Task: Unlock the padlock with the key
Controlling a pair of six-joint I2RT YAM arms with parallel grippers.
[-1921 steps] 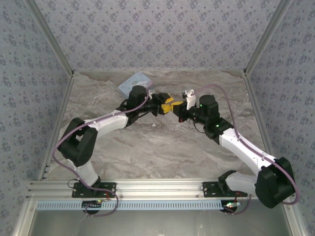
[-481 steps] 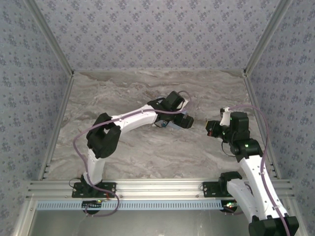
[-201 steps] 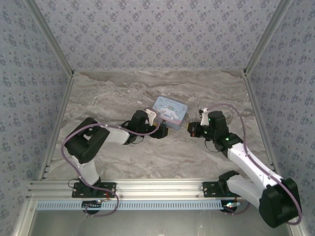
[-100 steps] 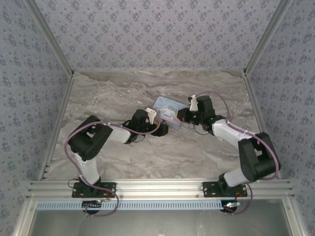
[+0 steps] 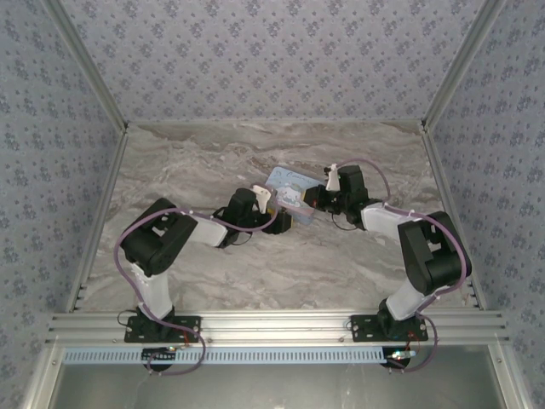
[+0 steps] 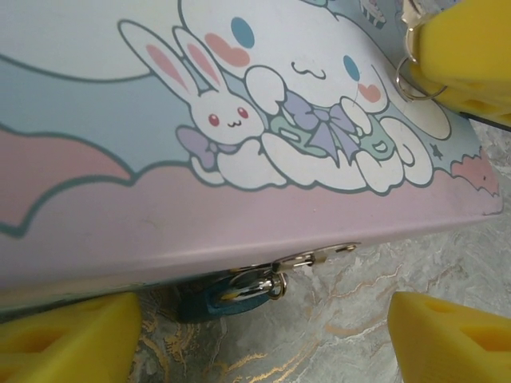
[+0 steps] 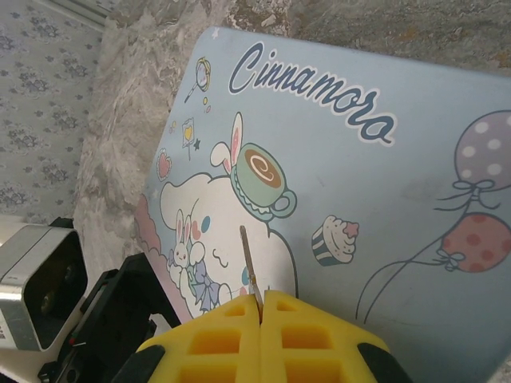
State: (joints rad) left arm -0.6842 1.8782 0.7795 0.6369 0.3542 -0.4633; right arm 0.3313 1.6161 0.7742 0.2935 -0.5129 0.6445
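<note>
pads (image 7: 215, 339) of the right claw (image 7: 261, 302) are pressed together on the key (image 7: 248, 263), a thin dark sliver standing up out of the seam between them. just beyond it lies the lid of the box (image 7: 383, 199), pale blue, printed with a white cartoon animal, a cup, balloons and the word "cinnamora". from above, the right claw (image 5: 313, 198) sits at the right side of the box (image 5: 281, 181). in the left wrist view one of its yellow pads shows at the top right corner, over the lid, with a small silvery ring (image 6: 411, 73) against it.

the left claw (image 6: 255, 339) stands open, its two yellow pads well apart at the bottom corners. between them, a little left of middle, the padlock (image 6: 211, 297) hangs at the near edge of the box (image 6: 160, 183). its teal body is tucked under the lid's rim and its silvery shackle passes through the metal hasp (image 6: 315, 257). whether the body touches the table (image 6: 351, 319) i cannot tell. from above, the left claw (image 5: 285, 220) is at the box's near side, low over the marbled table (image 5: 255, 273).
</note>
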